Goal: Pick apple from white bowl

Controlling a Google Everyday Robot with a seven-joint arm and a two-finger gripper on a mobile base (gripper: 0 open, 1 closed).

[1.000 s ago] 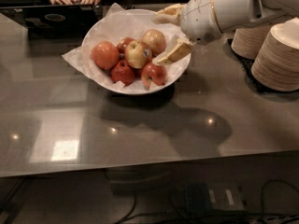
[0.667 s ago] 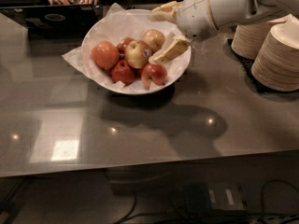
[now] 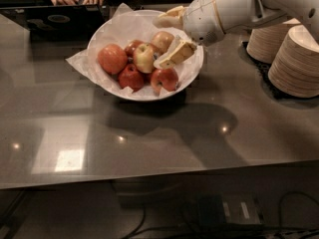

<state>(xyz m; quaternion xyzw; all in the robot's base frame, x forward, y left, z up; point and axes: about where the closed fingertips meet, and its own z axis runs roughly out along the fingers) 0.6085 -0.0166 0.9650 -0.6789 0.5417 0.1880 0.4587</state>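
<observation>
Where the white bowl (image 3: 144,95) sits upper centre on the grey table (image 3: 149,148), heaped with apples (image 3: 112,59), we see our gripper (image 3: 159,43) reaching in from upper right, fingers spread wide either side of a pale apple (image 3: 163,38).

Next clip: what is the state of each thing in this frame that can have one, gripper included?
white bowl, upright, paper-lined, holding apples
apples, piled in the bowl, none lifted out
gripper, open, fingers spread over the bowl's right side with one apple between them
plate stacks, upright, right of the bowl
</observation>
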